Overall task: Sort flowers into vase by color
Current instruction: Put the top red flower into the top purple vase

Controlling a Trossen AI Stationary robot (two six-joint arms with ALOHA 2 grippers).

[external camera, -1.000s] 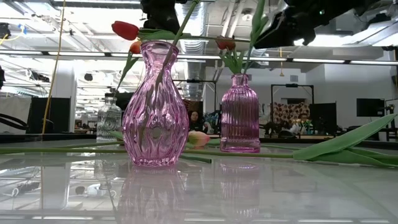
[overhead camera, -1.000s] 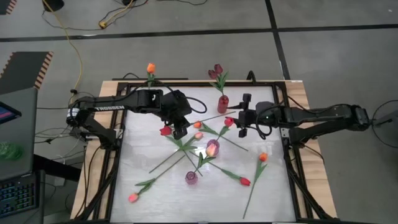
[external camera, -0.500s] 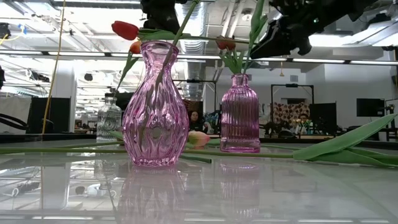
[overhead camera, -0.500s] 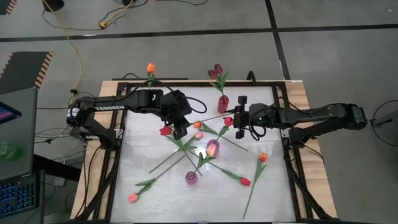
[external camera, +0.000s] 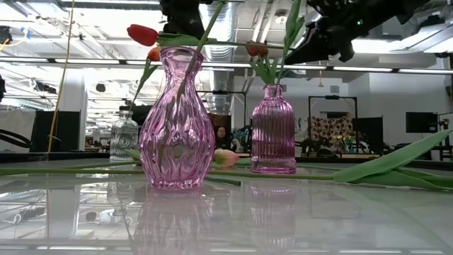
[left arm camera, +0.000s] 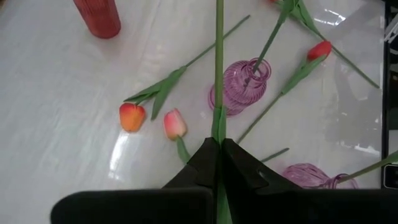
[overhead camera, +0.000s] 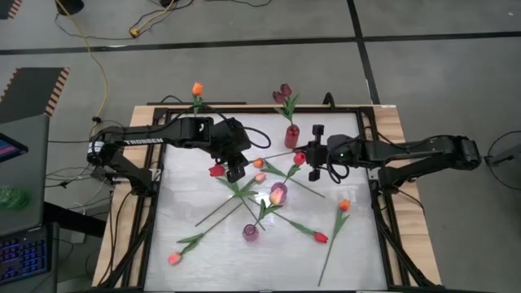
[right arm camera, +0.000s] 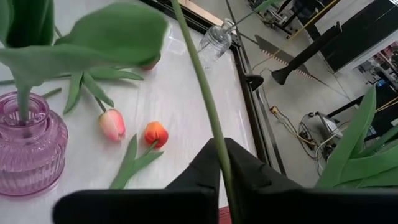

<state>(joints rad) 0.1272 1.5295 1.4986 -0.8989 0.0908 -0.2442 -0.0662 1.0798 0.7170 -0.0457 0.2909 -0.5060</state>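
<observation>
My left gripper [overhead camera: 235, 171] is shut on a tulip's green stem [left arm camera: 219, 68] above the table's middle, with a red head [overhead camera: 216, 171] beside it. My right gripper [overhead camera: 314, 163] is shut on the same green stem [right arm camera: 202, 93], near a red head [overhead camera: 299, 159]. The ribbed red vase [overhead camera: 291, 136] holds dark maroon tulips [overhead camera: 283, 93]. Two pink vases [overhead camera: 278, 194] [overhead camera: 251, 232] stand on the table. A clear vase [overhead camera: 198, 107] at the far edge holds an orange tulip [overhead camera: 197, 88]. Loose tulips lie on the table, an orange one [left arm camera: 132, 117] and a pink one [left arm camera: 175, 124] among them. My left gripper pinches the stem [left arm camera: 219, 127] between its two fingertips. The stem runs on past the fingertips, lifted clear above the table and a pink vase [left arm camera: 239, 93]. My right gripper pinches the same stem [right arm camera: 219, 146] between its two fingertips. The stem rises past the fingers, clear of the table, with a broad leaf [right arm camera: 93, 37] farther along it.
More loose tulips lie near the front: a red one [overhead camera: 320, 238], an orange one [overhead camera: 344, 205] and a pink-orange one [overhead camera: 174, 258]. A dark frame [overhead camera: 383, 203] borders the white table top. In the low view the big pink vase [external camera: 177, 120] stands nearest.
My right gripper has gone a little toward the table's left edge and closed on the stem.
</observation>
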